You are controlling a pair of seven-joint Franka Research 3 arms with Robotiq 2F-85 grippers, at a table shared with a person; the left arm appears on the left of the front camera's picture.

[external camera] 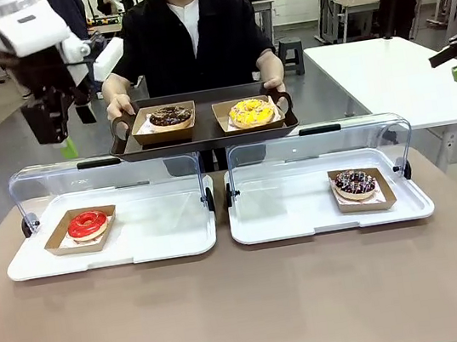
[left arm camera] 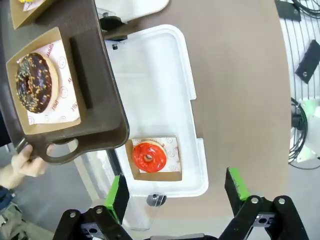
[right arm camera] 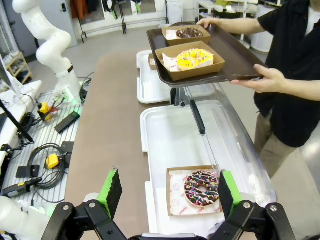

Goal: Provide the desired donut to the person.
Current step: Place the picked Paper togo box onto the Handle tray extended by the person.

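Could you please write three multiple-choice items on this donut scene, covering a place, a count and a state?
1. Where is the red-glazed donut?
A. left white plastic tray
B. dark brown handled tray
C. bare table

2. How many donuts lie on the dark brown handled tray?
A. one
B. two
C. four

3. How do the left gripper jaws stand?
A. shut on a donut
B. shut empty
C. open

Answers: 1 A, it sits in its cardboard box on that tray; 2 B, chocolate and yellow; 3 C, green pads stand wide apart.
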